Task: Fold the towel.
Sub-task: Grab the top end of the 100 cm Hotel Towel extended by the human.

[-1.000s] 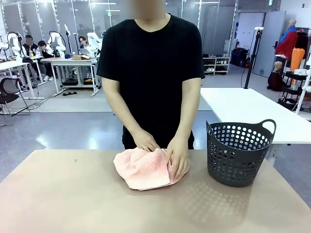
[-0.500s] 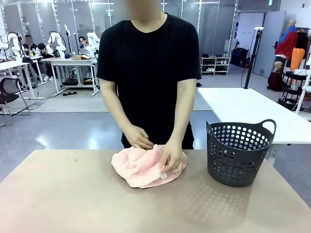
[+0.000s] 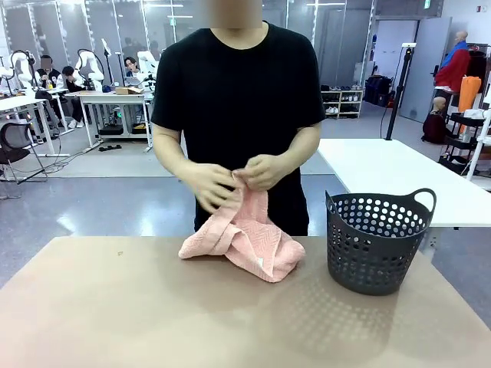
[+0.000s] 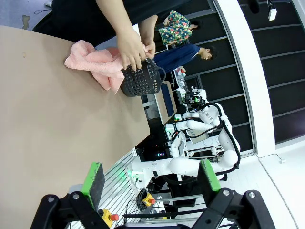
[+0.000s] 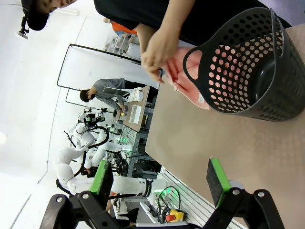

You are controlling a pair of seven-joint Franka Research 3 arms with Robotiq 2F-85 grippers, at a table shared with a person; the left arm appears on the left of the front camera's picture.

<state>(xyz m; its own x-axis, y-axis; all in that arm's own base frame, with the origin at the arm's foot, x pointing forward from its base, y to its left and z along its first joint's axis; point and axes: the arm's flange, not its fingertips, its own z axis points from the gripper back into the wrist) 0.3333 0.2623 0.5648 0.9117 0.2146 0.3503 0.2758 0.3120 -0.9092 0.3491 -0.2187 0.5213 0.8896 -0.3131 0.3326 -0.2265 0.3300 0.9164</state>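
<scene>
Pink towel (image 3: 244,239) part-lifted by person (image 3: 238,92) | white tag (image 3: 261,264) unreadable | left hand (image 4: 150,180), right hand (image 5: 159,179) released

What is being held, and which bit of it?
The person's hands hold the towel by its raised top part. The left gripper and right gripper hold nothing.

A lab hall: white worktables (image 3: 115,97), seated workers (image 3: 47,75), glass partitions (image 3: 341,38).
</scene>
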